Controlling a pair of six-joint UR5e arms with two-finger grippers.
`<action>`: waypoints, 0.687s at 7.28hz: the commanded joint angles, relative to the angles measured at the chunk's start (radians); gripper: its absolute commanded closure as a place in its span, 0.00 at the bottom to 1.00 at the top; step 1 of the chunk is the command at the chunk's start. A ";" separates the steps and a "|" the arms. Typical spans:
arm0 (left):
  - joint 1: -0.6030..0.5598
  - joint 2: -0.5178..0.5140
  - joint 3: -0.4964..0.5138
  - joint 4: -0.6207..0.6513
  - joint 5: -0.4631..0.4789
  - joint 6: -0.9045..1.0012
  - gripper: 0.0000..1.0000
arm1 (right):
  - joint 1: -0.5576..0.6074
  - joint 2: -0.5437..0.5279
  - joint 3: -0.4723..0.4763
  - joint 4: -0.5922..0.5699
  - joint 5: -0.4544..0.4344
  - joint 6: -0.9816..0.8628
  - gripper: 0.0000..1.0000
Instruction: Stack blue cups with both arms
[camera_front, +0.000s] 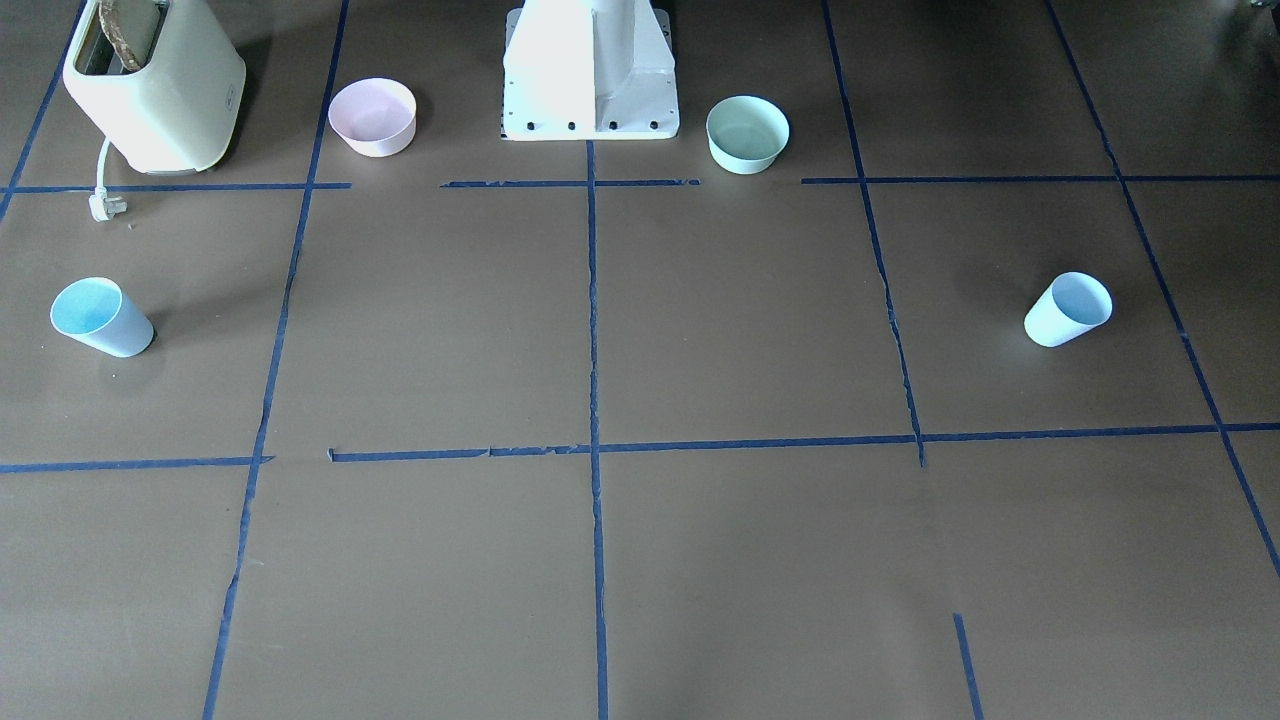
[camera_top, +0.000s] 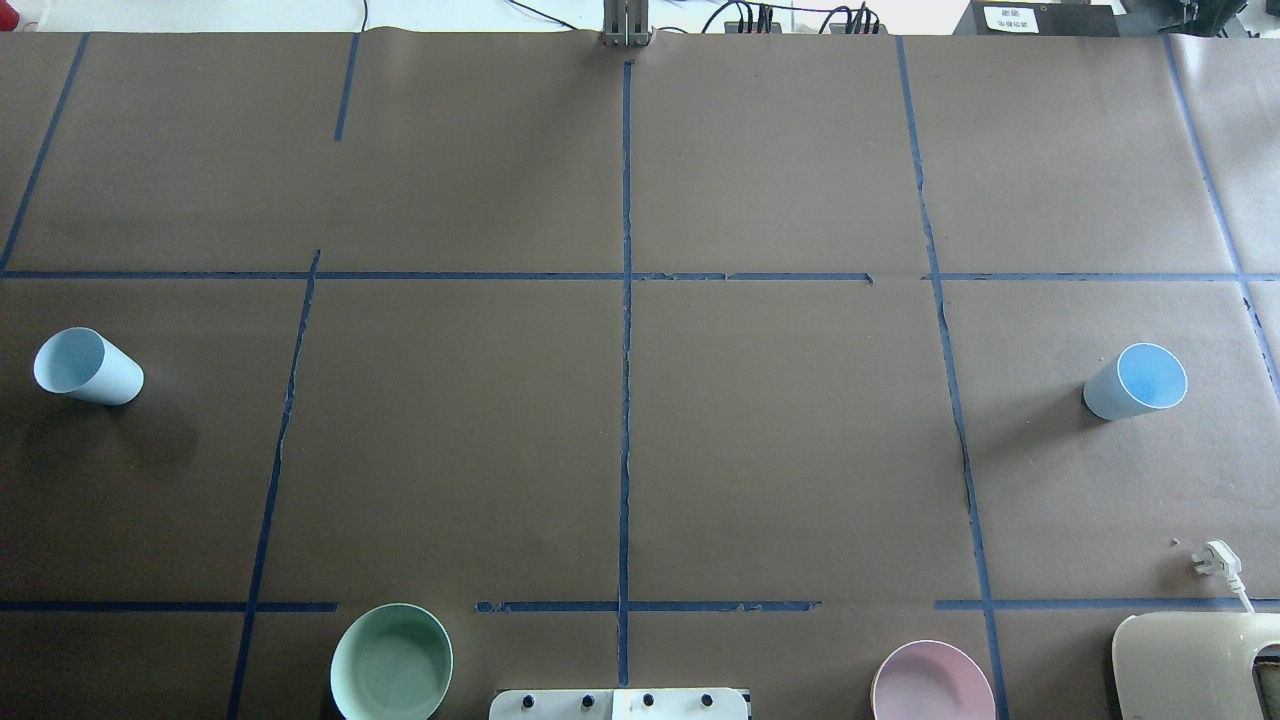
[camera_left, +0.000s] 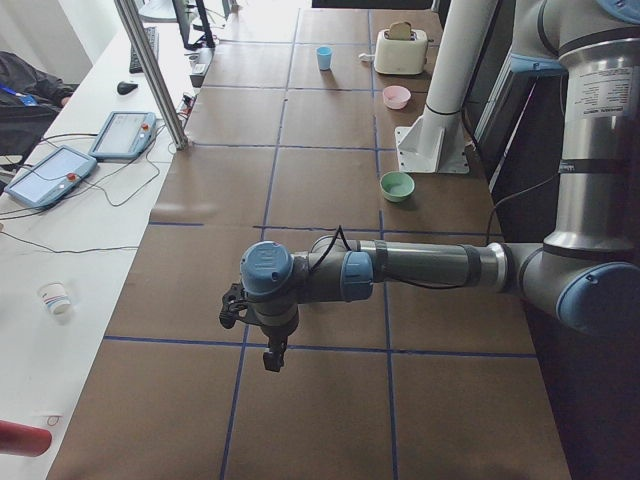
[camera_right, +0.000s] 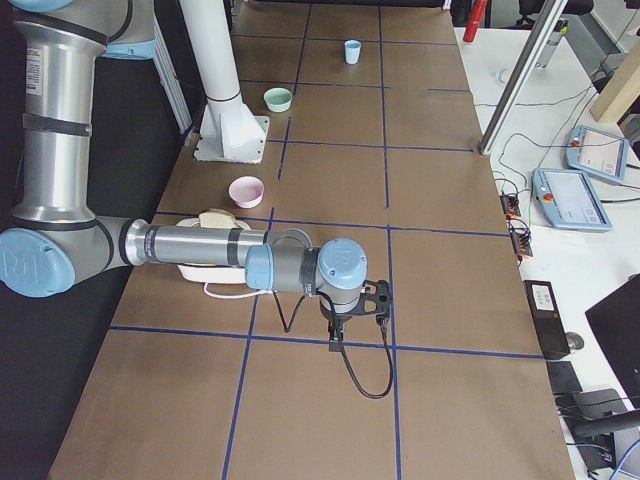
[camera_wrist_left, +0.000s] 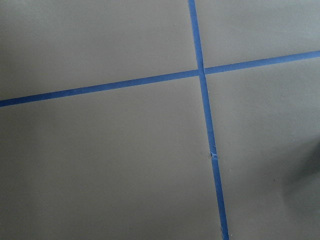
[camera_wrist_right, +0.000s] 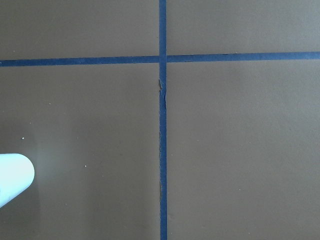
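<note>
Two pale blue cups stand upright far apart on the brown table. One is on my left side. The other is on my right side. A pale rounded shape at the left edge of the right wrist view may be part of a cup. My left gripper shows only in the exterior left view, held above the table. My right gripper shows only in the exterior right view, also above the table. I cannot tell whether either is open or shut.
A mint-green bowl and a pink bowl sit on either side of the white pedestal base. A cream toaster with its plug stands at my near right. Blue tape lines divide the table.
</note>
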 joint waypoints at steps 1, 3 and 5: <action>0.005 -0.004 -0.002 0.002 0.001 -0.002 0.00 | 0.000 0.008 0.004 0.000 0.000 -0.002 0.00; 0.012 0.000 -0.008 0.002 0.000 -0.006 0.00 | -0.002 0.063 -0.010 0.000 -0.003 -0.005 0.00; 0.012 -0.007 -0.040 -0.001 0.000 -0.008 0.00 | 0.000 0.077 -0.005 0.000 0.002 0.000 0.00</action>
